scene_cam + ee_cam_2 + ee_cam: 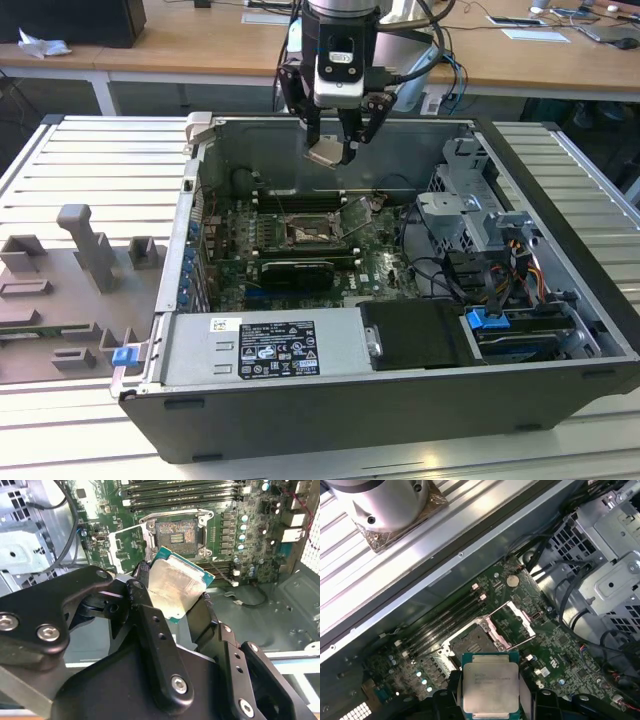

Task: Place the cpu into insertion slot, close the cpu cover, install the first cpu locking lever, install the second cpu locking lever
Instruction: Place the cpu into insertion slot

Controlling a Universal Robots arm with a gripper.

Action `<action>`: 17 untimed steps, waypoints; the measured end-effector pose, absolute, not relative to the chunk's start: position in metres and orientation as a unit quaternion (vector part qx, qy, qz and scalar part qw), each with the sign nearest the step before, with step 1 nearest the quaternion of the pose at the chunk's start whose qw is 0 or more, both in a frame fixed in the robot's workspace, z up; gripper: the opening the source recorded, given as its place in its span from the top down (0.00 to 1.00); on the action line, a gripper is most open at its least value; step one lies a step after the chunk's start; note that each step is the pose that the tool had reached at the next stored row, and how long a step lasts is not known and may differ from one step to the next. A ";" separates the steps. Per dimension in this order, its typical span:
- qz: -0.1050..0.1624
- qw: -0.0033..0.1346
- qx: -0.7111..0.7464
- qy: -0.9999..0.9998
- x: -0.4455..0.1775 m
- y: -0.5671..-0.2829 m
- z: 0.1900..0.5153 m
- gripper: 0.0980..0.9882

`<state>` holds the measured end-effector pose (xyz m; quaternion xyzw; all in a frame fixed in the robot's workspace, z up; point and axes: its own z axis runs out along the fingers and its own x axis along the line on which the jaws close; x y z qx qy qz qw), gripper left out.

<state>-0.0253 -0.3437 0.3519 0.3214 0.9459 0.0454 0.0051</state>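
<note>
My gripper (329, 152) hangs high over the open computer case, shut on the cpu (324, 156), a flat square chip with a pale metal face. Both wrist views show the cpu (176, 584) (489, 682) clamped by its edges between the black fingers (141, 591). Below it, on the green board, the insertion slot (307, 233) (176, 533) (469, 641) lies uncovered and dark. The cpu cover (356, 215) (127, 545) (513, 623) stands swung open along one side of the slot. The cpu is well above the slot and touches nothing there.
Long black memory slots (300, 200) run just behind the socket, and a black card (297, 271) lies in front of it. A metal drive cage (480, 215) with cables fills the exterior view's right. The power supply (270, 350) is at the front, and grey fixtures (80, 260) stand outside the case.
</note>
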 end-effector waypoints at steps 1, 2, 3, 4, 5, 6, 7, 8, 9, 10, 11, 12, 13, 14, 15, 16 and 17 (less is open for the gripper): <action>0.045 0.006 0.333 0.942 -0.025 -0.344 0.351 0.50; 0.045 0.006 0.344 0.938 -0.026 -0.344 0.350 0.50; 0.045 0.007 0.351 0.935 -0.026 -0.344 0.349 0.50; 0.045 0.007 0.361 0.932 -0.027 -0.343 0.347 0.50; 0.045 0.007 0.367 0.929 -0.027 -0.343 0.346 0.50; 0.045 0.008 0.373 0.927 -0.027 -0.343 0.345 0.50; 0.045 0.008 0.385 0.922 -0.027 -0.343 0.344 0.50; 0.045 0.009 0.397 0.917 -0.027 -0.343 0.343 0.50; 0.045 0.009 0.406 0.913 -0.027 -0.343 0.342 0.50; 0.045 0.010 0.417 0.908 -0.027 -0.343 0.340 0.50; 0.044 0.010 0.425 0.904 -0.027 -0.343 0.340 0.50; 0.044 0.011 0.433 0.900 -0.027 -0.343 0.339 0.50; 0.044 0.011 0.449 0.893 -0.027 -0.343 0.337 0.50; 0.044 0.012 0.457 0.888 -0.027 -0.343 0.336 0.50; 0.044 0.012 0.465 0.884 -0.027 -0.343 0.335 0.50; 0.044 0.013 0.474 0.879 -0.027 -0.343 0.334 0.50; 0.044 0.013 0.482 0.875 -0.027 -0.343 0.334 0.50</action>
